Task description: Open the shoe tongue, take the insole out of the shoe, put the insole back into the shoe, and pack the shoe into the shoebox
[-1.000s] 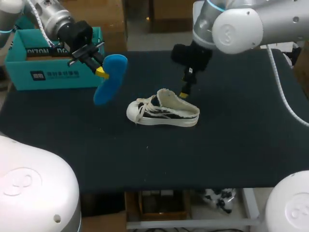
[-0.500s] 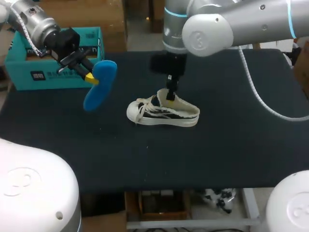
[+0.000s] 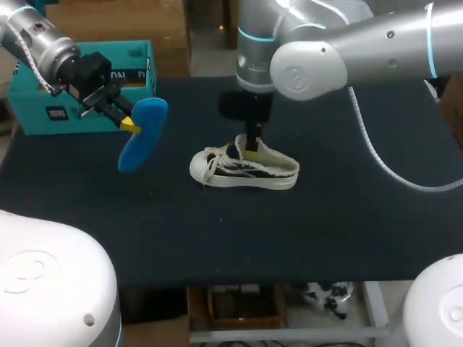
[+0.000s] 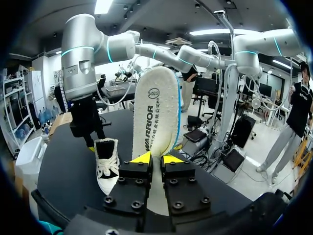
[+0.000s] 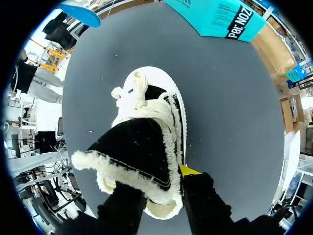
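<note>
The low white-and-black canvas shoe (image 3: 244, 169), with white laces and a fleecy lining, is lying on its sole at the middle of the dark table (image 3: 347, 231). In the head view its toe is pointing to 9 o'clock and its heel to 3 o'clock. In the right wrist view its black, fleece-trimmed tongue (image 5: 132, 147) is standing raised and spread over the opening.

The right gripper (image 3: 250, 148) is reaching down into the shoe's opening from 12 o'clock. Its jaws are still closing and are not yet gripping anything.

The flat, foot-shaped insole (image 3: 141, 134) is blue on one face and white fleece on the other. It is hanging clear of the table at 9 o'clock from the shoe, well apart from it. The left gripper (image 3: 129, 124) is holding it, jaws drawn narrow on it. In the left wrist view the insole's white face is standing upright ahead of the yellow tips.

The teal cardboard shoebox (image 3: 36, 112) is sitting at the table's 10 o'clock corner, just beyond the left gripper and well apart from the shoe.
</note>
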